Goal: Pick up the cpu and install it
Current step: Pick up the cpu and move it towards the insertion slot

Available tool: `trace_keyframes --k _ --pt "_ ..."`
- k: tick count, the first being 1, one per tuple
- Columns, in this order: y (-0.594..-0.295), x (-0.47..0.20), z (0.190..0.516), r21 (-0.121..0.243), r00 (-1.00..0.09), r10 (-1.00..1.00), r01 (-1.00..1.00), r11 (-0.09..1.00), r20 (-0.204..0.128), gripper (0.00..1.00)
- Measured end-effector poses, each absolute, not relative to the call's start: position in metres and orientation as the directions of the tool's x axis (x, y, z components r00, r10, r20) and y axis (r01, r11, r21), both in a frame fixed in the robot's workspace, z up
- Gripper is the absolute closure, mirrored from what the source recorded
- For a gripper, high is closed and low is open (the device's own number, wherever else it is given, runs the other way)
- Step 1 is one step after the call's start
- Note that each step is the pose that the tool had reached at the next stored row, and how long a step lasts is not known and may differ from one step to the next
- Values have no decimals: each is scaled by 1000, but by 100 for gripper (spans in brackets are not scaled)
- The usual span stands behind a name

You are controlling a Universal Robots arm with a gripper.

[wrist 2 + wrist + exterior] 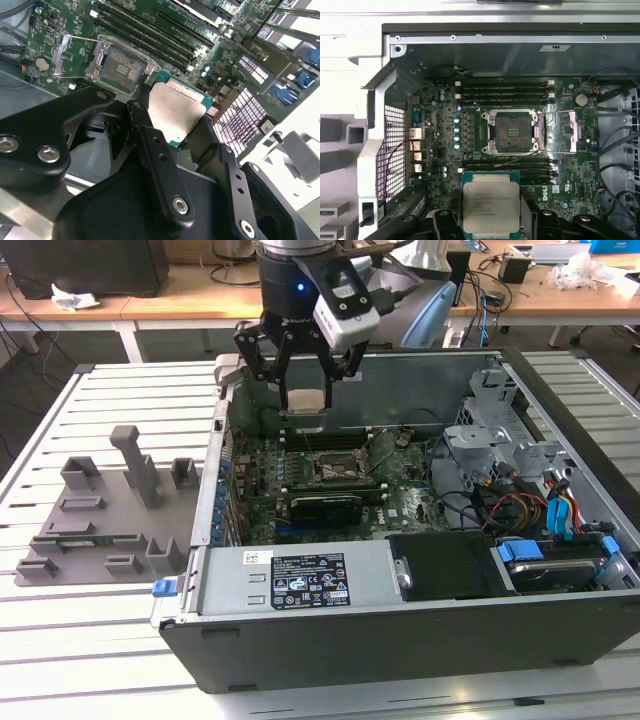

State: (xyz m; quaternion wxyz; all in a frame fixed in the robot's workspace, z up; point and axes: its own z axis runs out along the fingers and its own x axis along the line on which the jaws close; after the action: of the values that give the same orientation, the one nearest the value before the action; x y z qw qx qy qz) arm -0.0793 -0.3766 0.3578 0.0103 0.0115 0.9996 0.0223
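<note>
In the exterior view, the gripper (pixel 305 390) hung over the open computer case (pixel 400 650), clenched on the cpu (pixel 306 400). A white printed label (pixel 300 585) sat on the grey power supply box (pixel 367 580). In the second wrist view, the cpu's silvery plate lay clamped between black fingers (pixel 150 145), near the open socket (pixel 120 62). In the first wrist view, lines of small print marked the cpu's top, and it hovered apart from the socket.

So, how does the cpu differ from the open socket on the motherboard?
The cpu is held in the gripper above the motherboard; the socket sits fixed on it. The cpu shows a silvery metal top; the socket is a dark recess, uncovered, with its latch plate swung aside. Both are square.
</note>
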Motion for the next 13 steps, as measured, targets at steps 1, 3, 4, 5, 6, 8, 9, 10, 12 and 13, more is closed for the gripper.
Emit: trace_keyframes --k 1,3,4,5,6,8,9,10,12,13 --pt "-376 -79 355 45 -1000 23 23 999 -20 45" --pt "-375 -79 351 45 -1000 24 23 999 -20 45" --pt "-374 -79 347 45 -1000 24 23 999 -20 45" --pt "-373 -79 344 45 -1000 23 23 999 -20 45" --pt "-373 -79 342 45 -1000 23 22 999 -20 45" --pt "-372 -78 337 45 -1000 23 23 999 -19 45" --pt "-372 -77 335 45 -1000 23 23 999 -19 45" --pt "-371 -76 333 45 -1000 23 23 999 -19 45" --pt "-370 -72 326 45 -1000 23 23 999 -17 45" --pt "-369 -70 323 45 -1000 23 23 999 -16 45"
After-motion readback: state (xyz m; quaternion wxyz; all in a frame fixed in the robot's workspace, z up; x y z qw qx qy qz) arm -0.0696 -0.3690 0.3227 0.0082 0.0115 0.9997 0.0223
